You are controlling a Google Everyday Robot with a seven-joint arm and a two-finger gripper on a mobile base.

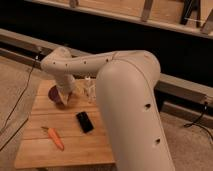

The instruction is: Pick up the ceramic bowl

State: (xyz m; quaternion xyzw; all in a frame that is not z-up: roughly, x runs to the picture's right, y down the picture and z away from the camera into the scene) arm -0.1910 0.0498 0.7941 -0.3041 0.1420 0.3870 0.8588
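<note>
My gripper (68, 94) hung at the 3 o'clock rim of the small, glossy, dark maroon ceramic bowl (54, 95) and covered that side of it. My bulky white arm (127, 100), cut off at the bottom edge, hid the light wooden table (40, 150) from its 3 o'clock side. A pale upright thing (89, 90) beyond the gripper was too blurred to name.
</note>
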